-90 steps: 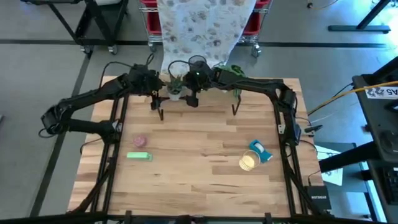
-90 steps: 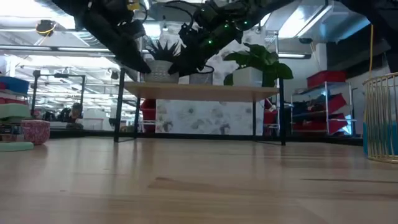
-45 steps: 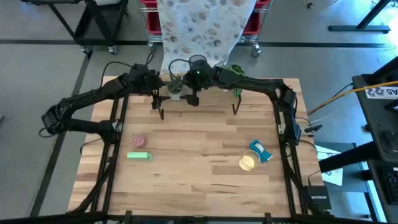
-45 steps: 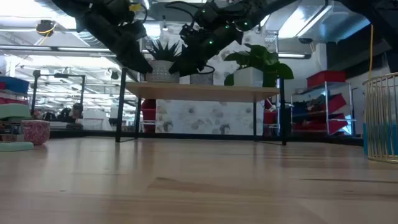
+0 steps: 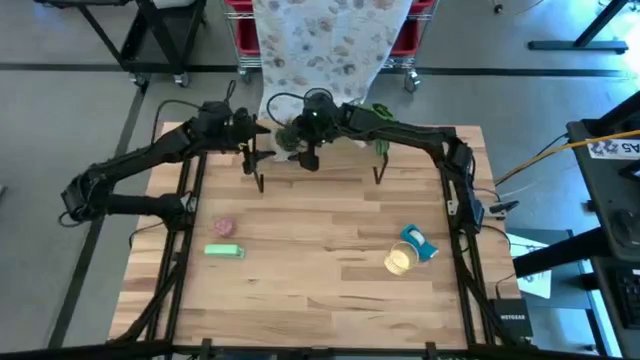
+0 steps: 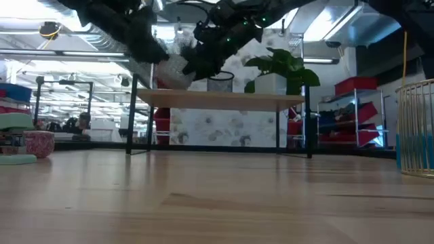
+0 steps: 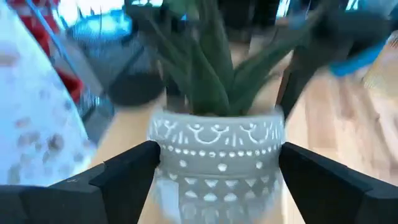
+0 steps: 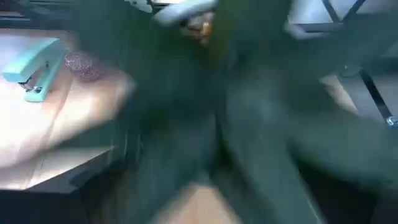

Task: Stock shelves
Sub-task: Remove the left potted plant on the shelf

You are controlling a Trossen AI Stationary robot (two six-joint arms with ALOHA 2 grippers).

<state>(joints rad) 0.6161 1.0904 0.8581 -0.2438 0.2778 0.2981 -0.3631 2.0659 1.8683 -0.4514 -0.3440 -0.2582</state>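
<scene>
The left gripper (image 7: 214,171) is clamping a grey patterned pot with a spiky green plant (image 7: 217,146) (tilted, lifted) above the small wood-topped black-legged shelves (image 6: 220,100) at the tabletop's (image 5: 320,250) far edge; the right gripper (image 5: 308,150) is hovering beside it, fingers indiscernible.

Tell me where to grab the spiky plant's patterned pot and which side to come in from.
Take the pot by its round wall, below the rim, coming in level from the side. The stiff leaves fan out over the top and block a grip from above. The left hand has it that way, one finger on each flank.
</scene>
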